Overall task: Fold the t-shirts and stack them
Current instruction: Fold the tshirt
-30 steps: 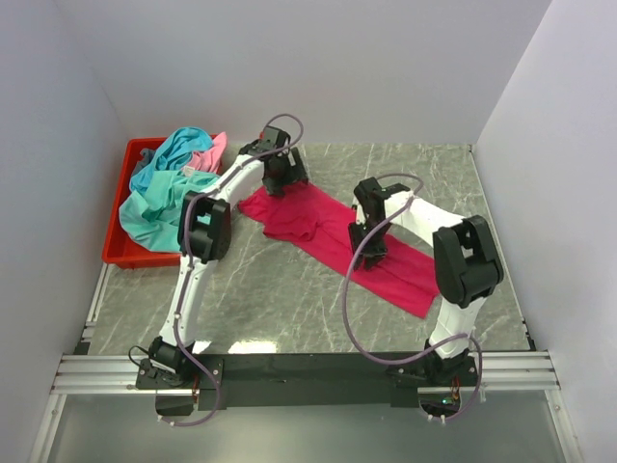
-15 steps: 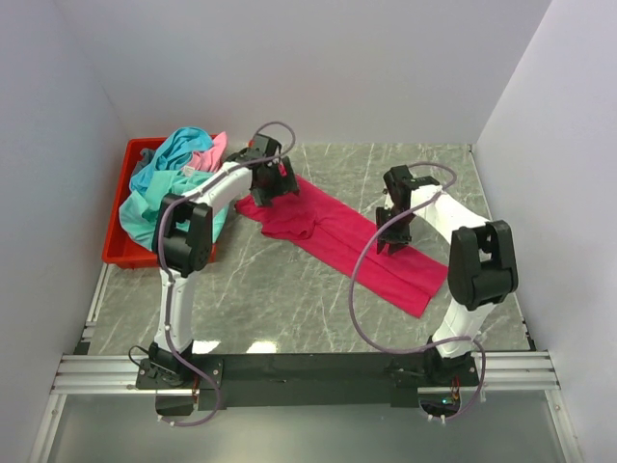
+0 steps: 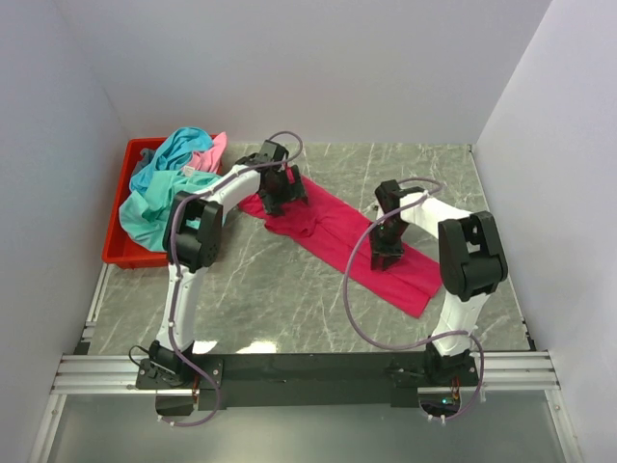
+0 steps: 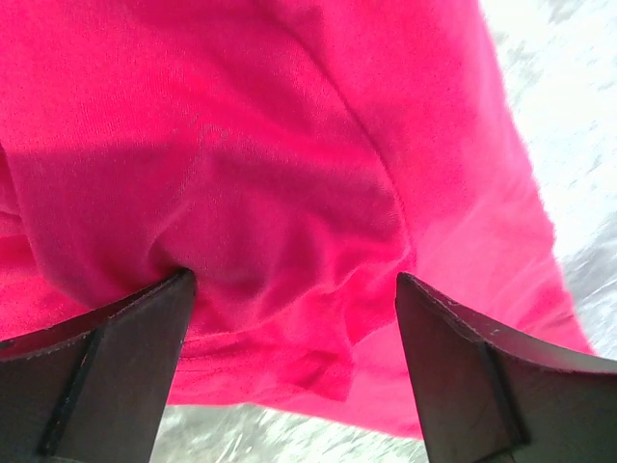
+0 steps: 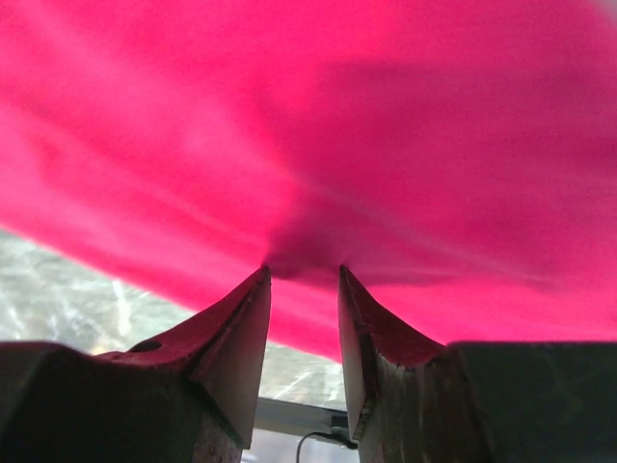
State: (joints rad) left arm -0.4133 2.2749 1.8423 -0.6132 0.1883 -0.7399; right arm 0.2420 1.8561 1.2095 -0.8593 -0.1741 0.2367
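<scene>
Magenta t-shirt lay flat on bench, a long diagonal strip from far-left of centre twd near-right corner. L pincer at shirt's far-left end: jaws wide apart, tips pressed on cloth, nothing gripped. R pincer on shirt's right part: jaws part open over same cloth, pinching nothing. Red bin at bench's left edge, heaped w/ teal t-shirts + pink t-shirt, overhanging rim. Light purple cable looped across shirt's near edge.
</scene>
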